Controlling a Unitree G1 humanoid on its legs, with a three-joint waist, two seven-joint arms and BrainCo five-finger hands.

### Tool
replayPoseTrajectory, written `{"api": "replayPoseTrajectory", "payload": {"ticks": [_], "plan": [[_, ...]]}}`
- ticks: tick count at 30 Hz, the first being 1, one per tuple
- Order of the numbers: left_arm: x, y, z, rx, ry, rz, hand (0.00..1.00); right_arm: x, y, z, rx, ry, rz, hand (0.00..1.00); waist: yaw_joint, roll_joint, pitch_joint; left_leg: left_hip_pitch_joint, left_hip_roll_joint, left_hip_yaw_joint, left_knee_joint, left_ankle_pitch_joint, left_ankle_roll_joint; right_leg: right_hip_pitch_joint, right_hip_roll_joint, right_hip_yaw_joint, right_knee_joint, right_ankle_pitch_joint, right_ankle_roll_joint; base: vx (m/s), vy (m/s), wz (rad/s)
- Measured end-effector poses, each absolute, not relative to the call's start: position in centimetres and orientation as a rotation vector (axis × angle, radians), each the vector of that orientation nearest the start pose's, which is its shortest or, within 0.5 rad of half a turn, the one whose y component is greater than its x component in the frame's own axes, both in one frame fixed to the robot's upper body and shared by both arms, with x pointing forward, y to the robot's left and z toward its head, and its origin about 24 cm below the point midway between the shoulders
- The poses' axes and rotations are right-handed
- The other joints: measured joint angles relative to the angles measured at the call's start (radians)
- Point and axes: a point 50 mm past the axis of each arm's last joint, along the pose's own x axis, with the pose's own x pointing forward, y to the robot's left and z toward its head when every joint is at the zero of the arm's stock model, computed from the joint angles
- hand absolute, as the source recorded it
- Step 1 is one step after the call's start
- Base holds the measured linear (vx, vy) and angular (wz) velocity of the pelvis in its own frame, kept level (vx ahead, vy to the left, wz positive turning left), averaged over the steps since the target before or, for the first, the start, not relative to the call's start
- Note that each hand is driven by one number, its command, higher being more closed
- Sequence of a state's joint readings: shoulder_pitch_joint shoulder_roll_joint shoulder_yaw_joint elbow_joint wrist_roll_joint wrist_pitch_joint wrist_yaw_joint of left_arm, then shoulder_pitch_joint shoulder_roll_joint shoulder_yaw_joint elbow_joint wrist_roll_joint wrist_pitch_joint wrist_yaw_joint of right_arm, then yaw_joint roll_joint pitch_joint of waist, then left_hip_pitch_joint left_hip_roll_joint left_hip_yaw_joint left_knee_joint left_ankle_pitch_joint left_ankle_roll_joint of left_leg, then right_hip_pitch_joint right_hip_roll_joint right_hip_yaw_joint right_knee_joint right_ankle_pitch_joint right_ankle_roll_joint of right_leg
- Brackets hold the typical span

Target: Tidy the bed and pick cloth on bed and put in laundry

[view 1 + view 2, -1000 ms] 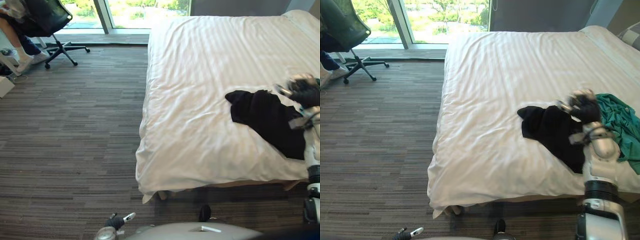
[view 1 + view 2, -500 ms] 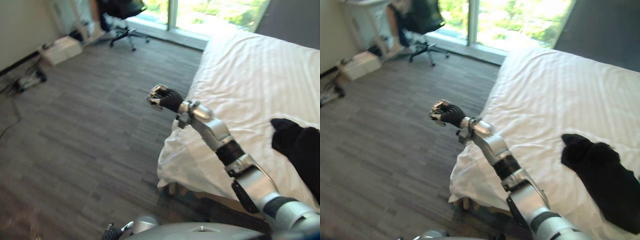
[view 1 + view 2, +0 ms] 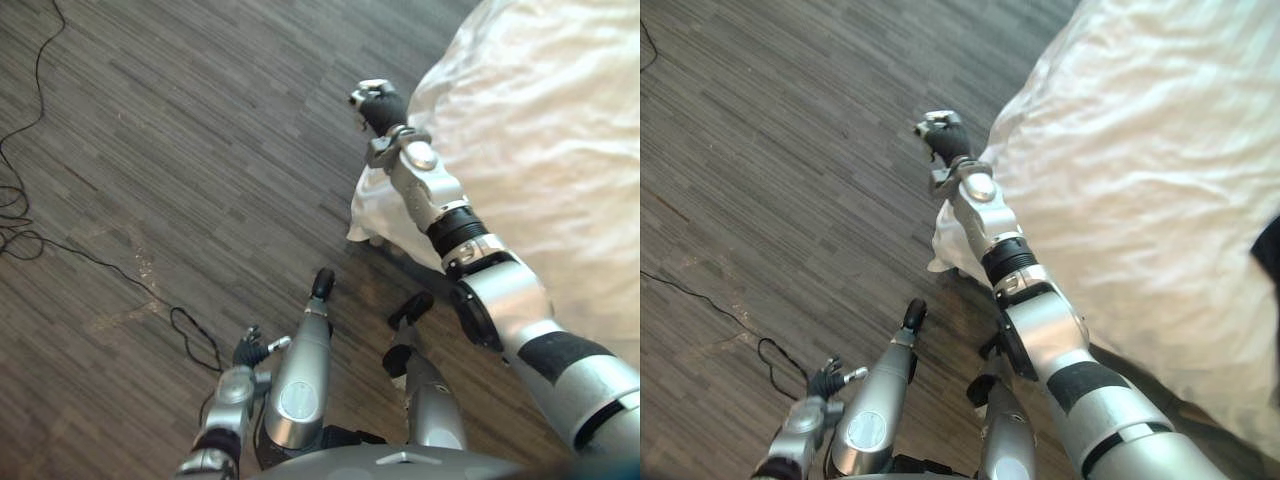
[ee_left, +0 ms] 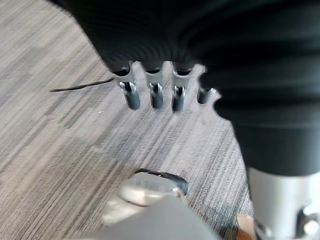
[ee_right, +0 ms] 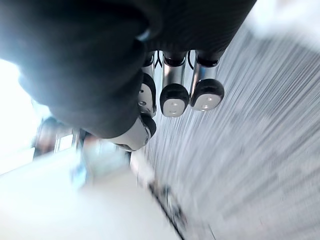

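Grey striped floor takes the left side. Low over it, at the lower left, hangs the left robot hand. Its fingers are loosely straight and apart, and they hold nothing. More to the right, the right arm reaches forward to the near corner of the bed. The right robot hand is above the floor just beside this corner, where the white cover hangs down; I cannot tell if it touches the cover. Its fingers are curled together into a fist with the thumb tucked in, and nothing is inside. The cover on top of the bed is wrinkled. At the far right, a small piece of black cloth lies on the bed, well apart from both robot hands.
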State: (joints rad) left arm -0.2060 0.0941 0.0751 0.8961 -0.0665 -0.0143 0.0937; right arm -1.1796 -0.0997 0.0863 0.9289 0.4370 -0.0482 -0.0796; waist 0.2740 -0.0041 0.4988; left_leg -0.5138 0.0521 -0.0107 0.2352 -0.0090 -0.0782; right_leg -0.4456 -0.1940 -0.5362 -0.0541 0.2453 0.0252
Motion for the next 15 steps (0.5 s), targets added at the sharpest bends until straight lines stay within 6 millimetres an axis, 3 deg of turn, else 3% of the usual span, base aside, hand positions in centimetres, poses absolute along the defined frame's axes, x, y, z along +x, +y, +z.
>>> {"api": "replayPoseTrajectory", "payload": {"ticks": [2,3,6,8,10,13,15], "plan": [[25.9,17.0,-8.1,-0.016,0.631,0.138,0.0,41.4,-7.8,23.1,0.182,-0.252,0.2,1.0,-0.014,0.034,0.015,-0.056,0.0,0.022,0.018,-0.002,0.003,-0.066,-0.008,0.026,0.012,0.005,0.0,-0.06,0.033,-0.26],[27.4,15.7,-7.1,-0.046,0.612,0.107,0.0,41.0,-6.7,23.8,0.205,-0.281,0.227,1.0,-0.021,0.058,0.024,-0.082,-0.001,0.037,0.028,-0.003,0.006,-0.097,-0.013,0.041,0.014,0.013,0.001,-0.06,0.041,-0.23],[29.7,12.8,-5.1,-0.143,0.555,0.056,0.0,40.5,-5.7,24.2,0.211,-0.306,0.263,1.0,-0.042,0.068,0.024,-0.129,-0.005,0.061,0.03,-0.001,0.011,-0.159,-0.02,0.062,0.025,0.018,-0.003,-0.05,0.06,-0.12],[31.2,11.7,-3.2,-0.238,0.508,0.056,0.0,39.6,-4.2,24.4,0.302,-0.322,0.321,1.0,-0.073,0.068,0.023,-0.166,-0.005,0.071,0.031,0.002,0.015,-0.204,-0.026,0.068,0.043,0.016,-0.006,-0.03,0.047,0.03],[31.7,11.5,-2.4,-0.3,0.487,0.082,0.0,39.2,-3.4,22.7,0.335,-0.273,0.352,1.0,-0.086,0.067,0.024,-0.173,-0.005,0.098,0.029,0.001,0.017,-0.233,-0.035,0.088,0.064,0.012,-0.012,-0.01,0.048,-0.14],[31.9,12.1,-2.0,-0.361,0.478,0.136,0.0,37.9,-1.4,18.6,0.406,-0.17,0.455,1.0,-0.138,0.066,0.024,-0.166,-0.007,0.149,0.031,-0.014,0.03,-0.256,-0.051,0.126,0.095,0.005,-0.019,0.02,0.057,-0.23],[31.9,12.1,-1.9,-0.373,0.483,0.147,0.0,36.9,-1.5,14.3,0.448,-0.062,0.476,1.0,-0.169,0.062,0.024,-0.155,-0.005,0.179,0.049,-0.033,0.037,-0.255,-0.051,0.153,0.1,0.006,-0.019,0.05,0.035,-0.25]]}}
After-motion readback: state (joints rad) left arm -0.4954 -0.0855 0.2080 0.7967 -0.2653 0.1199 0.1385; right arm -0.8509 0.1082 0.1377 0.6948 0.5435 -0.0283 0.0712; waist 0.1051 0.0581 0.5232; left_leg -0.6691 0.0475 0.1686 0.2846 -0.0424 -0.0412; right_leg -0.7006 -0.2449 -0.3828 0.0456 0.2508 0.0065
